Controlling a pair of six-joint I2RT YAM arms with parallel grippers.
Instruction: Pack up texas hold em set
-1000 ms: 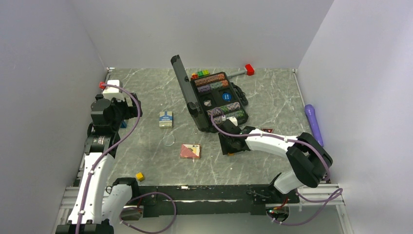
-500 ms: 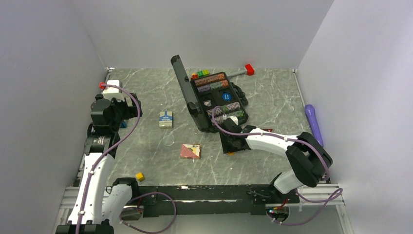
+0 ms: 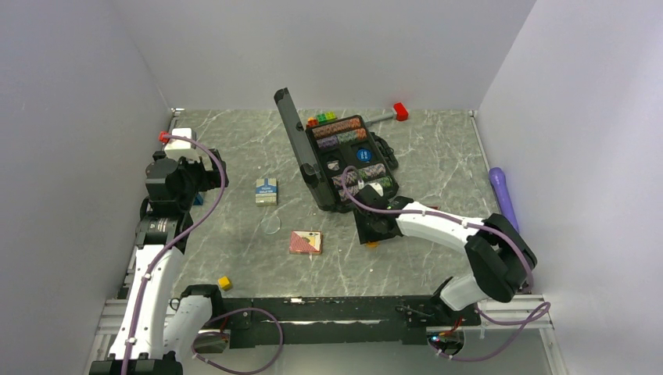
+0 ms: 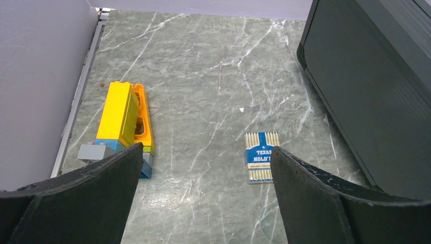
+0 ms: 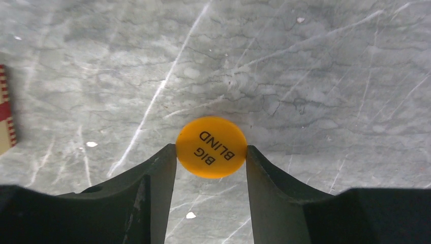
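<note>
Right wrist view: right jaws pinch the orange marker [image 5: 211,147] just off the desk [image 5: 305,61] near the open case [image 3: 295,137]; chips [image 3: 338,125] are in, blue deck [image 3: 266,191] and pink deck [image 3: 305,242] still out, left jaws wide.

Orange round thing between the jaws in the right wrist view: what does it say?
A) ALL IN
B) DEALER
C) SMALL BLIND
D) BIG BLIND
D: the orange disc has BIG BLIND printed on it in black letters.
</note>
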